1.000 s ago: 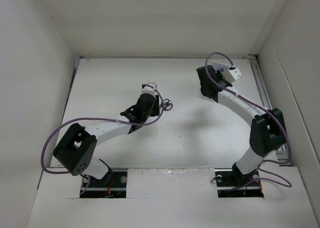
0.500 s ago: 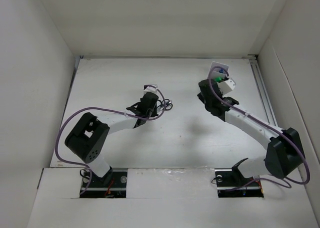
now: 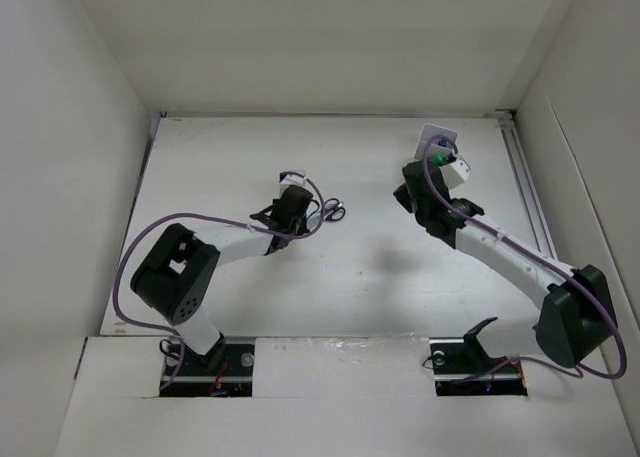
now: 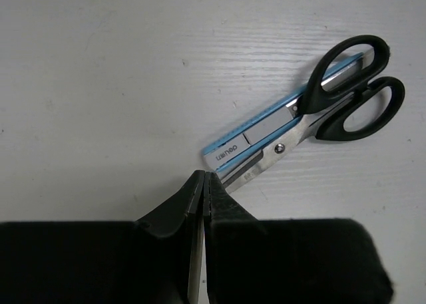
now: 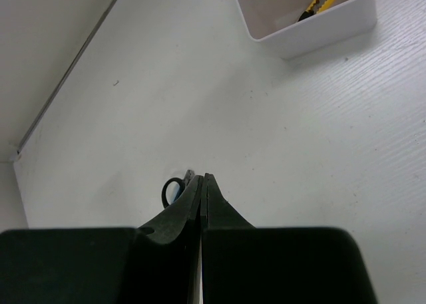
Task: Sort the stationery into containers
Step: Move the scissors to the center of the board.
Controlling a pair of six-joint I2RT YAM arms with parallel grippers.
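Observation:
Black-handled scissors (image 4: 346,104) lie flat on the white table, with a clear-blue ruler (image 4: 256,134) lying along the blades. My left gripper (image 4: 203,177) is shut and empty, its tips just short of the blade tips. In the top view the scissors (image 3: 335,213) lie just right of the left gripper (image 3: 308,215). My right gripper (image 5: 202,177) is shut and empty above the table, pointing toward the distant scissors (image 5: 172,191). A yellow-black cutter (image 5: 321,0) lies in a white container (image 5: 313,31). The other stationery is out of view.
The white container (image 3: 438,135) stands at the back right, partly hidden by the right wrist (image 3: 420,192); something green (image 3: 436,158) shows at its near edge. White walls enclose the table on the left, back and right.
The right arm has drawn back and its elbow has dropped toward the right wall. The left wrist has shifted slightly left. The scissors have not moved.

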